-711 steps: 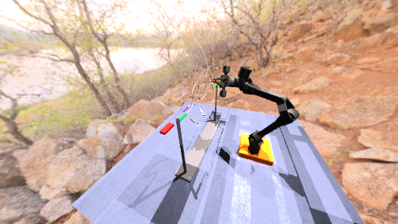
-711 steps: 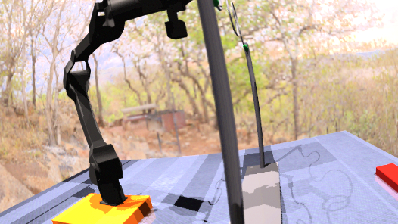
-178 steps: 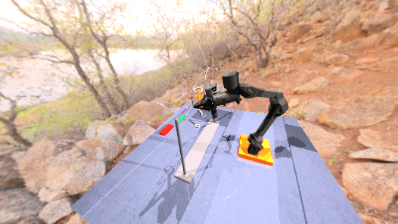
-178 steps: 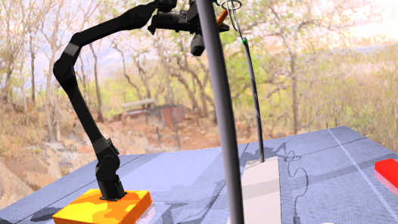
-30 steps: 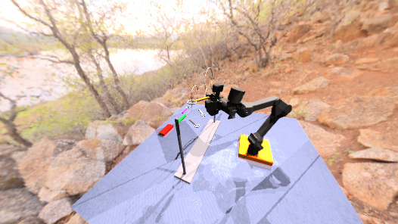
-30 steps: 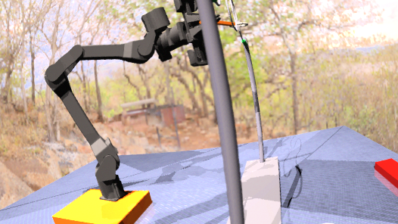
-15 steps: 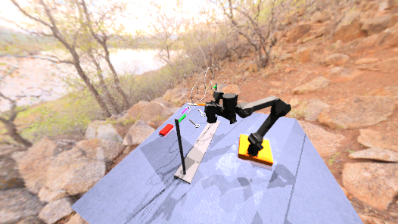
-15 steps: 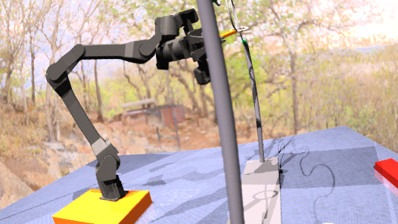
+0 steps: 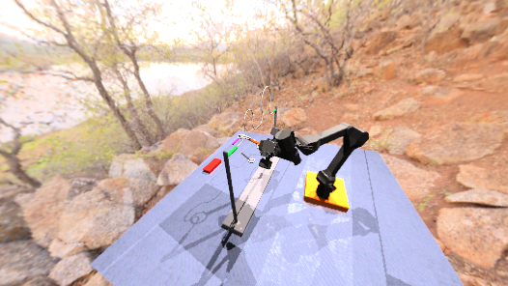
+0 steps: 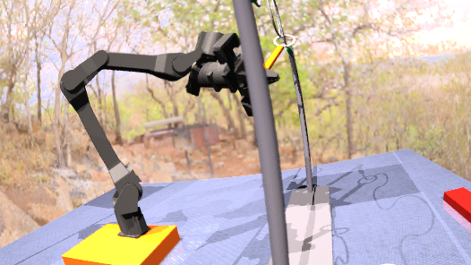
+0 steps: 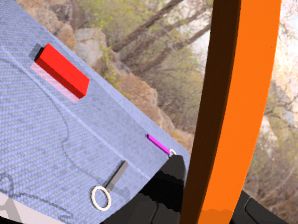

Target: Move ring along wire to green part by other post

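Out at the far post in the exterior view (post (image 9: 230,185) (image 10: 304,125)), I've got the ring (image 9: 240,136) (image 10: 275,42) up high, looking just above the green part (image 9: 233,151) (image 10: 289,50). The gripper (image 9: 260,145) (image 10: 267,72) (image 11: 184,165) is pinched on the orange handle (image 9: 253,140) (image 10: 274,56) (image 11: 245,100), so the ring rides off the far end of it, a bit out past my fingertips.

The bit that matters imo is the slant. From the exterior cam the handle's long axis climbs up and right from the gripper to the ring, while the wire (image 9: 267,87) (image 10: 275,20) comes down through the ring from above and carries on to the green below. So handle and wire cross at an angle, with the gripper on the arm's side of the wire. Can't tell how much room there is inside the ring, or whether it's brushing grey.

My read is we're not on the last stretch yet, with the other post as the goal. Next I'd ease the ring up along the wire's own line, not along the handle. Any twist of the wrist swings the ring sideways, and that's how you'd clip grey. Only once it's on the other post's green would I let go and back off.
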Controlling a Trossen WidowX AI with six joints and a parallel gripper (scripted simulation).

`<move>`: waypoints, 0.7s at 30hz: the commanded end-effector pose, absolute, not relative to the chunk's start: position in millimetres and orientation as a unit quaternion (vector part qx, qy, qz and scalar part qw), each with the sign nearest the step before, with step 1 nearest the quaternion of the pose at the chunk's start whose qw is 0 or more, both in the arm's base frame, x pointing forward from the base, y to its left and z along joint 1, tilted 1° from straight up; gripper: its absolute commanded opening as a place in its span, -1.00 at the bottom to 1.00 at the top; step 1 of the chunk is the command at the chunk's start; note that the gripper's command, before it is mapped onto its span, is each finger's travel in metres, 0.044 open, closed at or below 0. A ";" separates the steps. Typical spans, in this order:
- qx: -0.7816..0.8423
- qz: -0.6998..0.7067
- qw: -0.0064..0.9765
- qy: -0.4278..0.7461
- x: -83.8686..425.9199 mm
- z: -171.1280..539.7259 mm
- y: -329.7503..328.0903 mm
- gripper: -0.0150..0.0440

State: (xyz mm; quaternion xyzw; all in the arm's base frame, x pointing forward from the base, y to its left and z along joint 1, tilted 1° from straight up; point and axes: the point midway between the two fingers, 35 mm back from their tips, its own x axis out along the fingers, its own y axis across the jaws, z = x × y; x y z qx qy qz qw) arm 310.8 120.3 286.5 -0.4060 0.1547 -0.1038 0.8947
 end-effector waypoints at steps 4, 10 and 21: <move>-0.329 -0.086 0.926 0.167 309.7 271.5 140.7 -1.00; -0.261 -0.072 0.946 0.178 308.0 259.3 159.6 -1.00; -0.149 -0.047 0.968 0.195 304.8 245.4 194.7 -1.00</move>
